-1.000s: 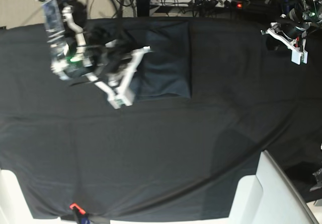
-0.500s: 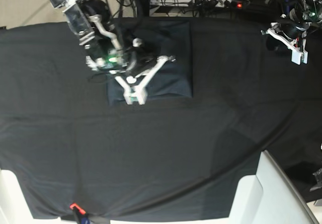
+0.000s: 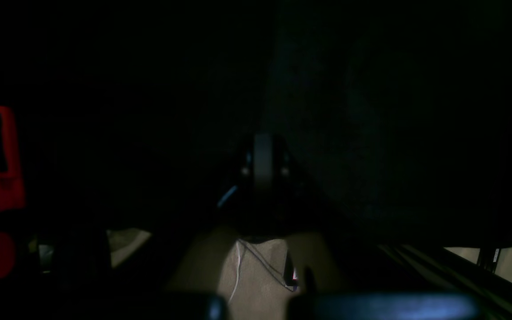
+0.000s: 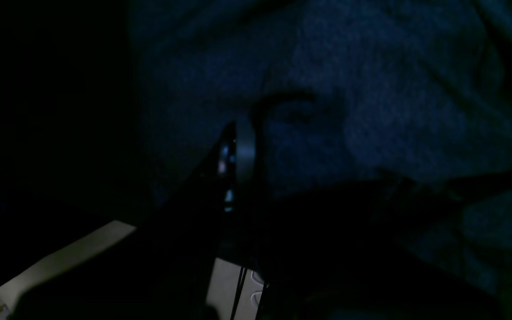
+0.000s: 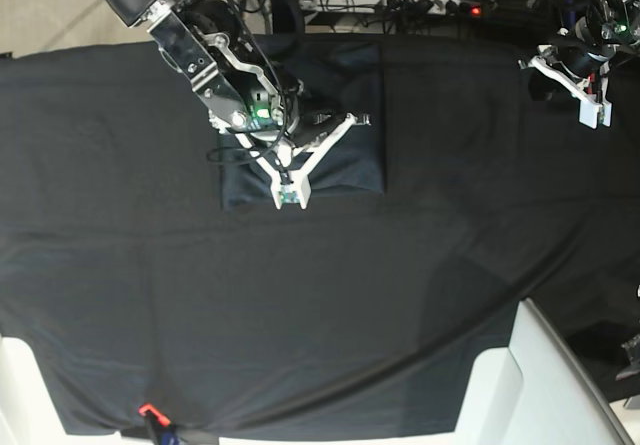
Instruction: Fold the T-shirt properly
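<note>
The T-shirt (image 5: 340, 155) lies as a flat slate-grey rectangle at the back middle of the black cloth. My right gripper (image 5: 289, 197) reaches over it from the back left, with its white fingers meeting in a point at the shirt's front edge. In the right wrist view the right gripper (image 4: 243, 151) is shut against the blue-grey T-shirt (image 4: 371, 89); whether it pinches any fabric I cannot tell. My left gripper (image 5: 592, 115) hangs at the back right corner, far from the shirt. It shows shut and holding nothing in the dark left wrist view (image 3: 262, 166).
The black table cloth (image 5: 300, 315) covers the whole table. A white slanted panel (image 5: 530, 385) rises at the front right and another white piece (image 5: 20, 385) at the front left. An orange clip (image 5: 148, 410) sits at the front edge. Cables and a power strip (image 5: 430, 5) run behind.
My right arm swung from the shirt's left side to the right, over the shirt. The shirt's left edge now lies slightly further right. The left arm stayed still.
</note>
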